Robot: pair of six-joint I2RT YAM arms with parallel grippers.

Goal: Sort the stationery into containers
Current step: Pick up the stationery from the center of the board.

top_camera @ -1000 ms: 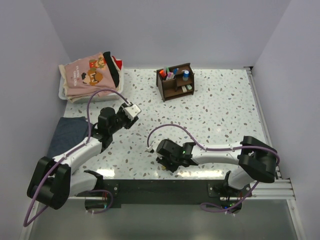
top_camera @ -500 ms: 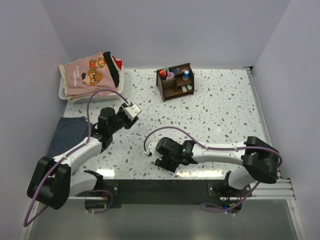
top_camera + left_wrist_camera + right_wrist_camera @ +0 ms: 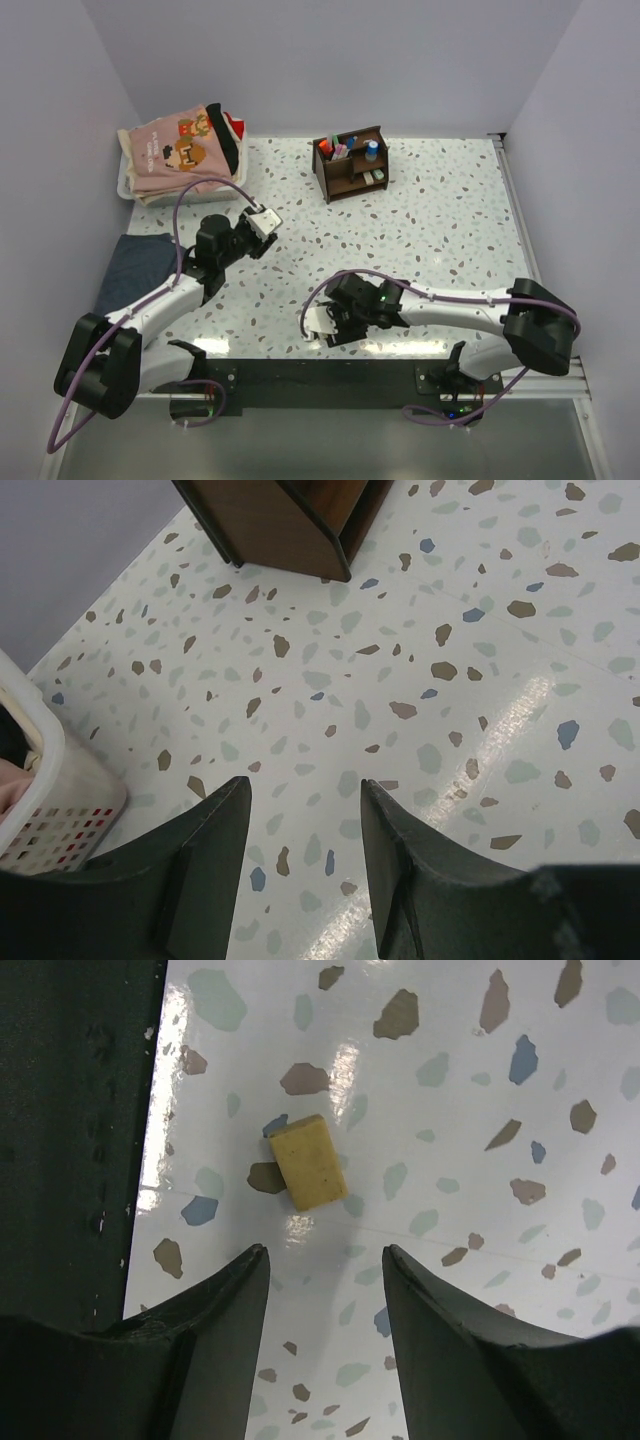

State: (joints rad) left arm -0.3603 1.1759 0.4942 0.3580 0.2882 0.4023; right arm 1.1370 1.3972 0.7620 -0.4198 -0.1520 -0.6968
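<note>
The right gripper (image 3: pixel 325 1256) is spread and empty. A small yellow block (image 3: pixel 308 1162) lies flat on the speckled table (image 3: pixel 480 1110) just ahead of its fingertips, beside the dark front edge. The left gripper (image 3: pixel 304 786) is also spread, holding nothing. At the far side, the brown organizer (image 3: pixel 350 172) holds the pens (image 3: pixel 344 148) upright.

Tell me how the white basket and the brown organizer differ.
The white basket sits at the table's far left corner; the brown organizer stands near the far middle. The basket holds folded clothes; the organizer holds pens upright in compartments. The basket is the larger and pale; the organizer is dark. Both rest on the speckled table.
</note>
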